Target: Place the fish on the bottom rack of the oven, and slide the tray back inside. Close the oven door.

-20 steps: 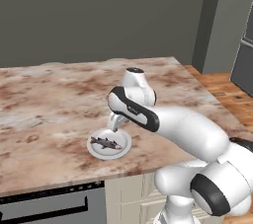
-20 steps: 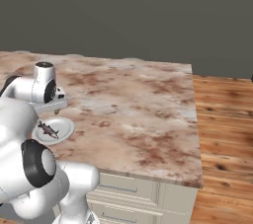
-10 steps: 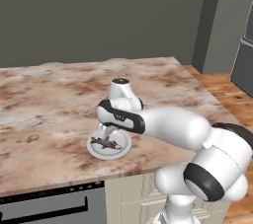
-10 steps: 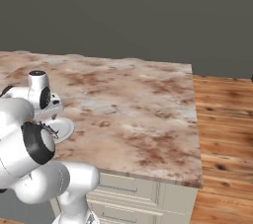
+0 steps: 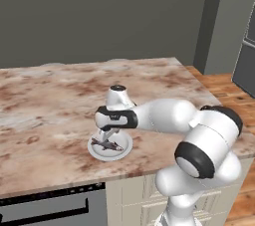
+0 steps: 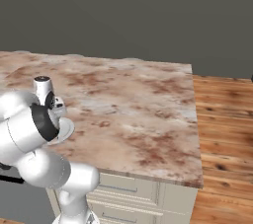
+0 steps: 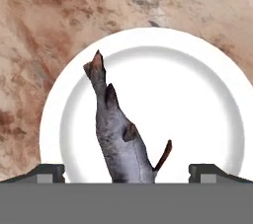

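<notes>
Reaching for the fish [image 7: 118, 139], which lies on the white plate [image 7: 207, 99] on the worktop [image 5: 45, 100], we hold our claw [image 7: 126, 171] wide above it. Next we must lower and close.

round white plate [image 7: 197, 94] on marbled brown countertop [image 5: 50, 95], wooden floor [image 6: 222, 119], perhaps a fridge [image 5: 246, 46]

Grey-brown fish [image 7: 118, 139], white plate [image 7: 197, 94]
</notes>
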Available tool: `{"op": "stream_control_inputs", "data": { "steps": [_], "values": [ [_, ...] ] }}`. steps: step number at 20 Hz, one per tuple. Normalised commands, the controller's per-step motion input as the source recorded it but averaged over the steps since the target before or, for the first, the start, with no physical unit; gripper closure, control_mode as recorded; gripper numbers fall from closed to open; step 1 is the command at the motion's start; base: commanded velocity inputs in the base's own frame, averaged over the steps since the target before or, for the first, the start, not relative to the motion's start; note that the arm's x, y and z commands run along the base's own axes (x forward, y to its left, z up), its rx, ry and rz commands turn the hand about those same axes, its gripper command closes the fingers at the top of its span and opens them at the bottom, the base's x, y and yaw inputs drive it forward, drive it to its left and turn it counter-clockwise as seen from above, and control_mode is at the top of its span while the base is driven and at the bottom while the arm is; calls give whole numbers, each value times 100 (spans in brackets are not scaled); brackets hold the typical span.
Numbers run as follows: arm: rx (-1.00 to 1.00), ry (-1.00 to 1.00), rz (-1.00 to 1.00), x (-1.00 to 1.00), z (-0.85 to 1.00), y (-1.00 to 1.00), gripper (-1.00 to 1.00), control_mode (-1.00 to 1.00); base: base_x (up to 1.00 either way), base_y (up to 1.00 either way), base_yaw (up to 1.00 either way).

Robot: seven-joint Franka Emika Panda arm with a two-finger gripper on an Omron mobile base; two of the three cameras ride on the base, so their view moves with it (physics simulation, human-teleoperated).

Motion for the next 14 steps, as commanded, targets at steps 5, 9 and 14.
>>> {"op": "stream_control_inputs", "data": {
  "steps": [5,9,14],
  "values": [
    [-3,0,0,0,-24,40,-100,-100,0,0,0],
    [-1,0,0,0,-25,13,-100,-100,0,0,0],
    [0,0,0,0,-23,-1,-100,-100,0,0,0]
  ]
}}
